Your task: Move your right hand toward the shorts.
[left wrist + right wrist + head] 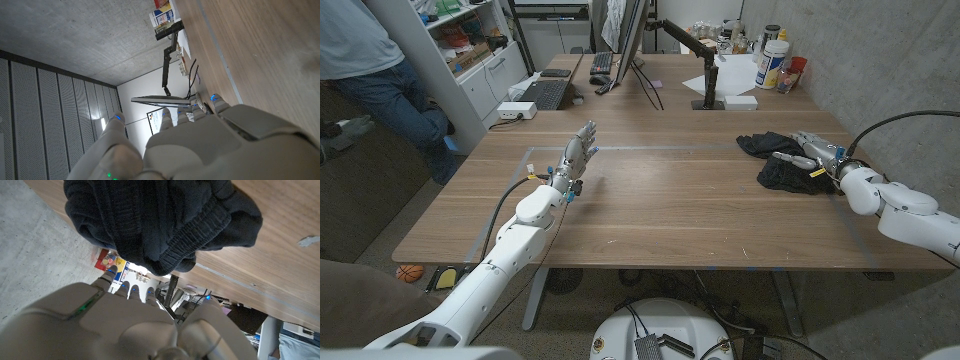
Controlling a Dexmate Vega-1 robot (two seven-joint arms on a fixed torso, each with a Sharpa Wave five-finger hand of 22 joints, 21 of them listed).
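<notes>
Shorts (783, 163) lie bunched on the table's (660, 210) right side, a dark heap near the concrete wall (880, 60); the right hand (812, 156) is already there, its fingers lying over the near edge of the cloth in the head view. From the hand, the shorts sit straight ahead and a touch toward the table's middle; the heap's long axis runs roughly from the far side of the table toward the near side, slightly aslant, so the hand comes at it across its short way.

Right wrist view backs that up: the ribbed waistband (200, 235) hangs just past the fingertips (127, 287), cloth close in front of them; whether the fingers actually press the fabric cannot be told. The fingers look extended side by side, nothing clasped in them, so the hand reads as unclosed and empty.

The left hand (576, 158) stands well apart on the other side of the table, fingers pointing level toward the table's far side, holding nothing; it is plainly the farther 1 of the 2 hands. Judged from this, the reach looks all but done; only a small push forward would remain.
</notes>
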